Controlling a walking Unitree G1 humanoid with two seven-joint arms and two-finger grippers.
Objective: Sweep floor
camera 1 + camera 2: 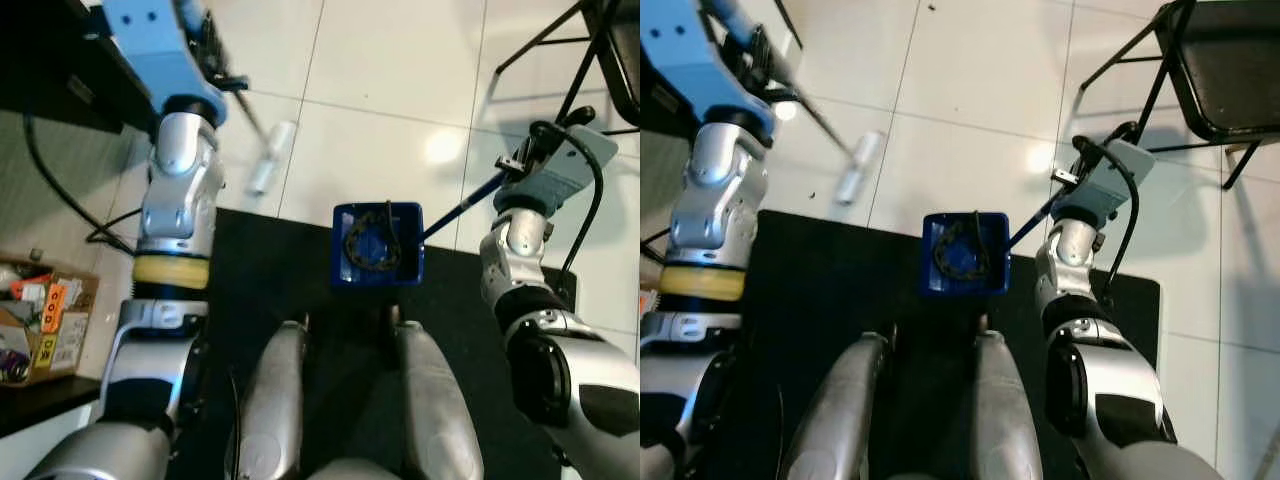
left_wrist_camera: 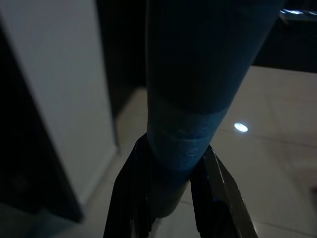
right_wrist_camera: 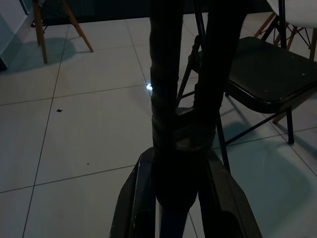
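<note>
- Where black mat (image 1: 270, 270) meets white tiled floor (image 1: 380, 130), blue dustpan (image 1: 378, 245) upright in front of the robot's legs, dark tangled debris inside, hard to identify.
- Right gripper (image 3: 173, 198): jaws clamped on dustpan handle (image 1: 465, 203), upper end cut off.
- Left gripper (image 2: 171, 198): jaws closed around broom pole (image 2: 198, 74); pale broom head (image 1: 272, 157) blurred on tile.

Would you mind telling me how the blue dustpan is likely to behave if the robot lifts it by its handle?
The blue dustpan looks like thin rigid plastic, so probably light and stiff. The right claw is shut on its long handle, so the pan may swing or tilt. The dark debris inside could then slide out.
</note>
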